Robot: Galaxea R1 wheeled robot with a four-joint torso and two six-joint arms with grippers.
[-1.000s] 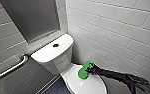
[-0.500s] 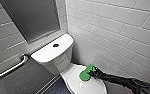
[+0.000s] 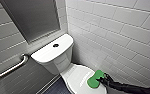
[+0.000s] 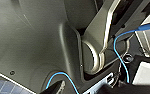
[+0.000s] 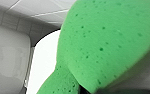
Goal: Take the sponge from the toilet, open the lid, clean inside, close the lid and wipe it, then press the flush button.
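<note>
The right gripper (image 3: 101, 79), clamped on the bright green sponge (image 3: 95, 79), has drawn it slightly nearer the front of the toilet (image 3: 53, 53) since half a second ago. The sponge sits flat at the right edge of the closed lid (image 3: 74, 77). It is rounded and pitted with small pores, while the lid and rectangular tank are glossy white. The round dark flush button (image 3: 55, 45) sits at the centre of the tank top. Glazed white tiles (image 3: 121, 32) line the wall, beside a metal grab bar (image 3: 11, 68). The left gripper (image 4: 88, 90) is open and isn't holding anything.
</note>
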